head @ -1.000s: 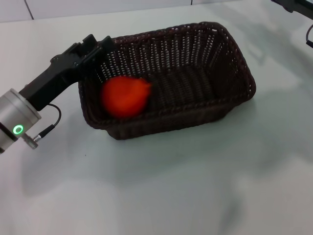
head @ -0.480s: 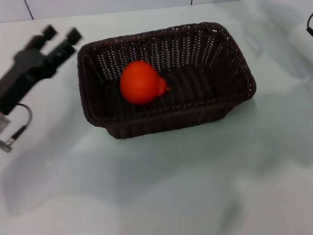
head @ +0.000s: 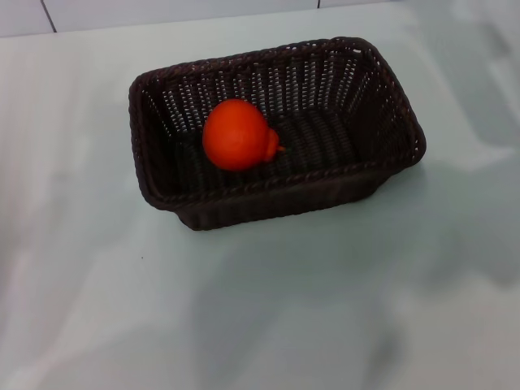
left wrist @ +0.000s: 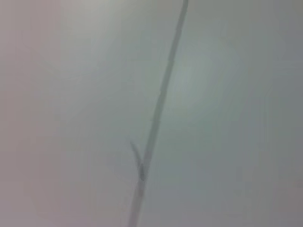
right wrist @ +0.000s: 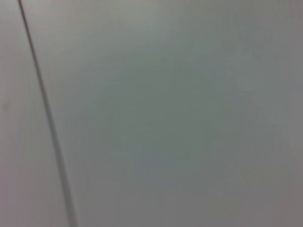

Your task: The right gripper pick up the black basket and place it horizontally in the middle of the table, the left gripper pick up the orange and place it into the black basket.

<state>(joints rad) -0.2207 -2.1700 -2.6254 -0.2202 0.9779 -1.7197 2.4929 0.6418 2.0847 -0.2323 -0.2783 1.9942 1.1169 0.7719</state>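
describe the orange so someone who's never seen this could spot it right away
On the white table sits one large dark woven basket. Inside it, toward its left half, lies the orange, the only bright, smooth, rounded thing in the basket.

A pale wall (head: 162, 12) runs along the top edge of the head view, split by a thin dark seam (head: 49, 15) at the upper left. Soft grey shadows lie across the lower middle and right. Both wrist views show a plain grey surface (right wrist: 180, 118) crossed by one thin dark line (left wrist: 158, 104).
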